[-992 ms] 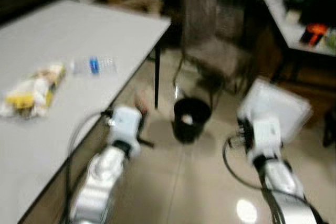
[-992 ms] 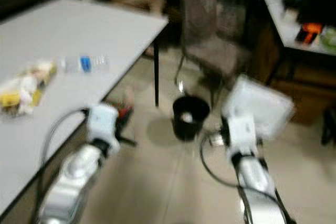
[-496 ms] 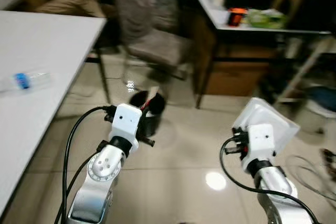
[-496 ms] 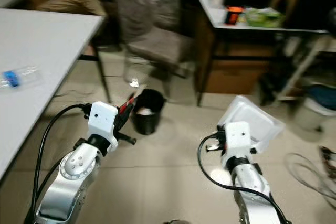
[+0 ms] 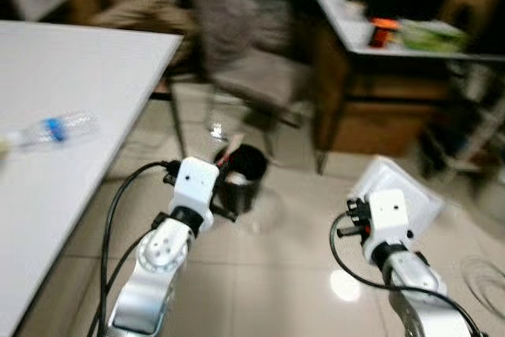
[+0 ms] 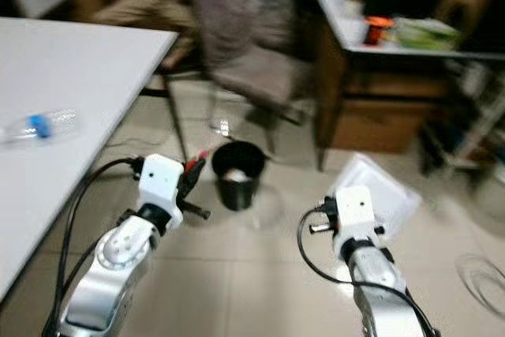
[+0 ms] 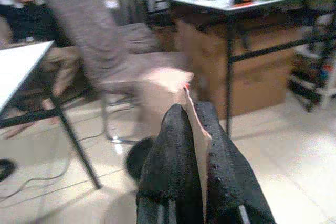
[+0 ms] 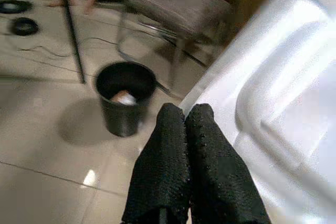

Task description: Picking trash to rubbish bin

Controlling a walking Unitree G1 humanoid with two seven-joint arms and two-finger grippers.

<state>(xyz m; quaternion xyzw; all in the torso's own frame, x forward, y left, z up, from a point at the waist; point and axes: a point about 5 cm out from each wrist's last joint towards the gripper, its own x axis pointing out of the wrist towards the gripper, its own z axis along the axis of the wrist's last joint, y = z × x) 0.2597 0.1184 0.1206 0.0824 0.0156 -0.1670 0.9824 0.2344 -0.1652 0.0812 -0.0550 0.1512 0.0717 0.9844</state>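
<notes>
My left gripper (image 7: 191, 109) is shut on a thin pinkish wrapper (image 7: 193, 129) with a red edge. It hangs just beside the rim of the small black bin (image 5: 243, 175) on the tiled floor. Something pale lies inside the bin (image 8: 125, 95). My right gripper (image 8: 185, 113) is shut on the edge of a white plastic tray (image 8: 283, 93). It holds that tray (image 5: 398, 185) above the floor, to the right of the bin and apart from it.
A white table (image 5: 71, 76) on my left carries a clear bottle (image 5: 55, 128) with a blue label. Behind the bin stands a grey chair (image 5: 252, 61). A dark-legged table (image 5: 379, 45) with clutter is at the back right. A person (image 7: 31, 14) sits beyond the chair.
The whole picture has swung, first left and then back a little right, so the camera turned. The bin now lies closer under my left gripper. Both grippers keep their hold.
</notes>
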